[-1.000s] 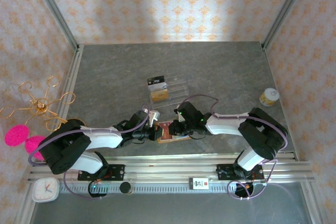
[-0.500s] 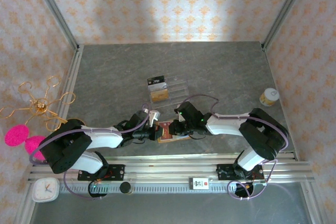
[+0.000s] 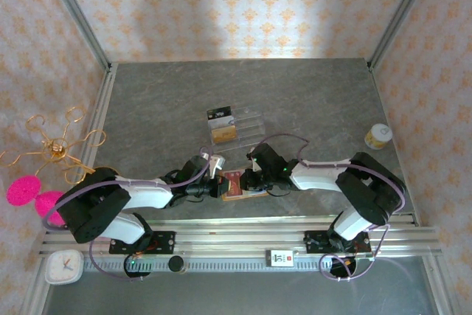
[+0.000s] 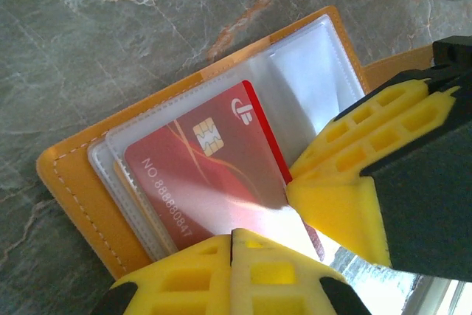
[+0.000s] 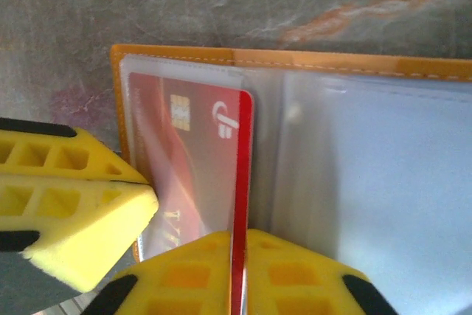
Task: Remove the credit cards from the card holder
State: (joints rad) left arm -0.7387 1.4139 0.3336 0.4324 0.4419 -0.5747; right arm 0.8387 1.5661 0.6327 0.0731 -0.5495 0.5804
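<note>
Credit card [image 5: 193, 160] edge pinched in right hand [image 5: 240, 247]; left hand [image 4: 232, 240] clenched alongside.

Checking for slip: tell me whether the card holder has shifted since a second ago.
No: the card holder lies where it was, nearside of the clear stand.

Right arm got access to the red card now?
Likely yes: right gripper looks shut on the red card at its free edge; left gripper sits beside, over the card holder, not blocking.

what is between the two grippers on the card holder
The red credit card, in a clear sleeve of the card holder, lies between the left gripper and the right gripper; the left wrist view shows it.
</note>
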